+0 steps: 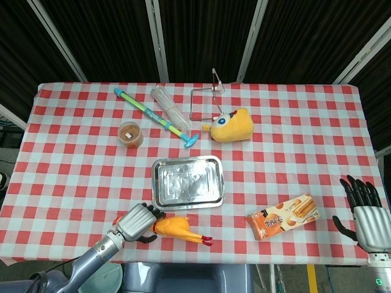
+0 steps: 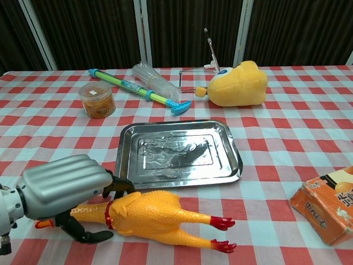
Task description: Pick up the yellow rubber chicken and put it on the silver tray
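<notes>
One left hand [image 2: 69, 190] straddles the yellow rubber chicken's [image 2: 151, 215] thin neck, lower left; fingers apart, not clamped. Soft, light, squashy (likely slippery): grip the fatter body.

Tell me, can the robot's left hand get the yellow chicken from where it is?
Probably yes. The left hand is already over the neck of the rubber chicken, fingers around it, with nothing in between. The chicken lies flat on the tablecloth.
</notes>
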Robot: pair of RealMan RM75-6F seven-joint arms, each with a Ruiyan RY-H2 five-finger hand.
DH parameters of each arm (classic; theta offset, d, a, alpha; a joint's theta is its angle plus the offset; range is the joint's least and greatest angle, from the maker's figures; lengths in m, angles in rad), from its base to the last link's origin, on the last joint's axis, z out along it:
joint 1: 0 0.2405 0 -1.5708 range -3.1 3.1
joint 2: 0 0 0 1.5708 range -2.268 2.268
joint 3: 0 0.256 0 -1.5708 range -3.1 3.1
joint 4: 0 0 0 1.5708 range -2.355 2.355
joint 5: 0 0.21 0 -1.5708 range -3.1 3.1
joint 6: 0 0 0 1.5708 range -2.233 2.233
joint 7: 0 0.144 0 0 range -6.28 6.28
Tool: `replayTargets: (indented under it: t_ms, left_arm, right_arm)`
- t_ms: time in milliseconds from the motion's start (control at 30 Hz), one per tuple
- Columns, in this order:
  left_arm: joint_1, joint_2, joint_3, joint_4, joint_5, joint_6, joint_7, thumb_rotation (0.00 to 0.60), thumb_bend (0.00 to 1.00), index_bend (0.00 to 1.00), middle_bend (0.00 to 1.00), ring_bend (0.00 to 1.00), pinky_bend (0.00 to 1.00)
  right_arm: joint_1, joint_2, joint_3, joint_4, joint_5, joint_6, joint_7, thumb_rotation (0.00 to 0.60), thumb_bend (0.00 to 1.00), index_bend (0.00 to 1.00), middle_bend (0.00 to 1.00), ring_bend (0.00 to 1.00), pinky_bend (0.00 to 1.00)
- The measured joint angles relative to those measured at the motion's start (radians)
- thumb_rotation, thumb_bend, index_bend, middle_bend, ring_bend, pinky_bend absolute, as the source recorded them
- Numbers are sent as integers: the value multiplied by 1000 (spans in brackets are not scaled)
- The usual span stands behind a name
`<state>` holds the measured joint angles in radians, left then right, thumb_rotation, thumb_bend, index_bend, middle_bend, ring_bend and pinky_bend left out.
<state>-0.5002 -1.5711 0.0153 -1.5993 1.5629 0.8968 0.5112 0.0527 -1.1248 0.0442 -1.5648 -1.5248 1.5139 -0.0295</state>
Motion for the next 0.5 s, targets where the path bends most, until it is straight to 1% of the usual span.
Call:
replayTargets:
  t_ms: [133, 233, 367, 500]
  left_arm:
    - [-9, 1, 9, -4, -14, -16, -23, 600, 474, 330, 439, 420, 558]
    - [-15, 3, 17, -5, -18, -22, -51, 600, 573, 386, 496, 472, 598]
    - [-16, -2, 26, 3, 11, 7, -103, 600, 634, 389, 492, 479, 601]
    - [-15, 6, 46, 11, 81, 68, -172, 600, 664, 393, 490, 477, 601]
  right_arm:
    - [-3, 0, 0, 1, -1, 4, 3, 600, 321, 0, 32, 0, 21]
    - [-6, -1, 0, 4, -1, 8, 10, 600, 322, 0, 32, 0, 21]
    - [-8, 3, -2, 4, 3, 2, 17, 600, 322, 0, 32, 0, 27]
    - [-6, 13, -8, -11, -10, -1, 37, 600, 322, 0, 32, 0, 39]
